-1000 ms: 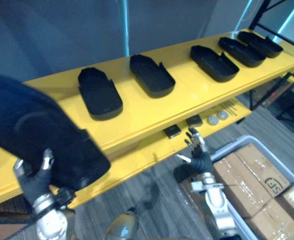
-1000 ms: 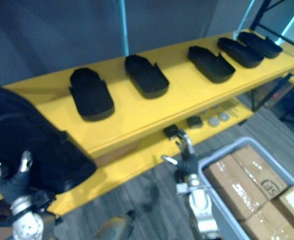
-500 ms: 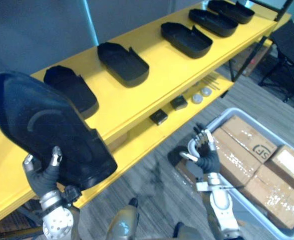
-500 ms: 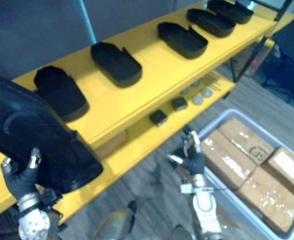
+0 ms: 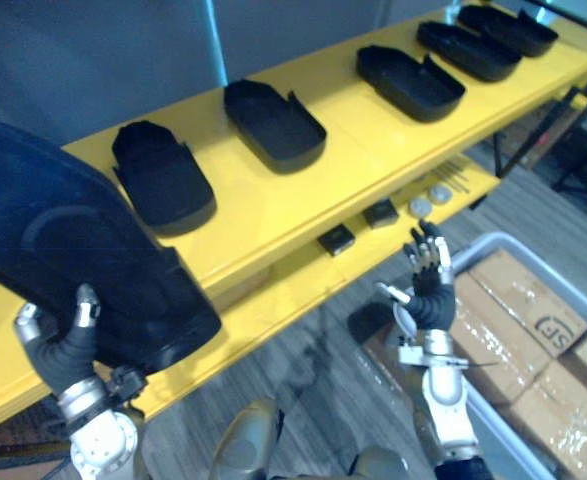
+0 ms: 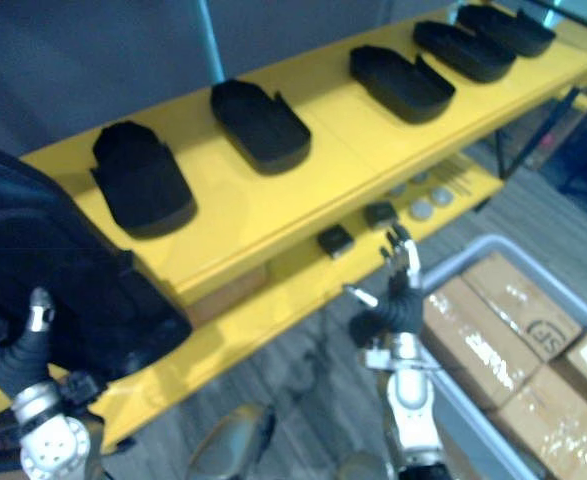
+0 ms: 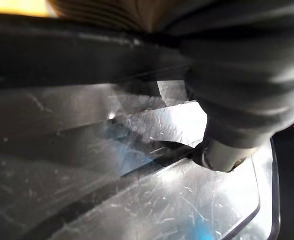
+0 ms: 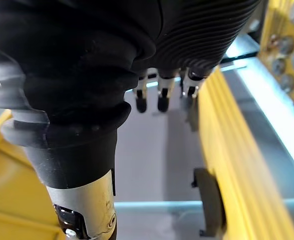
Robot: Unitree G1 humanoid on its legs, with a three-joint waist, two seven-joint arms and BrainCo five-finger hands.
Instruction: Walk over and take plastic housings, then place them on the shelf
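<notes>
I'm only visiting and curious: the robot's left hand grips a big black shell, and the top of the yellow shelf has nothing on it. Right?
Not quite. The left hand does curl its fingers round the big black housing, but the top of the yellow shelf is not bare: the left eye view shows five more black housings in a row on it.

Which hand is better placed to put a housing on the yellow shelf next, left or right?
Left. The left hand is curled on a black housing, close to the yellow shelf's left end. The right hand is open and empty, lower down by the grey bin.
</notes>
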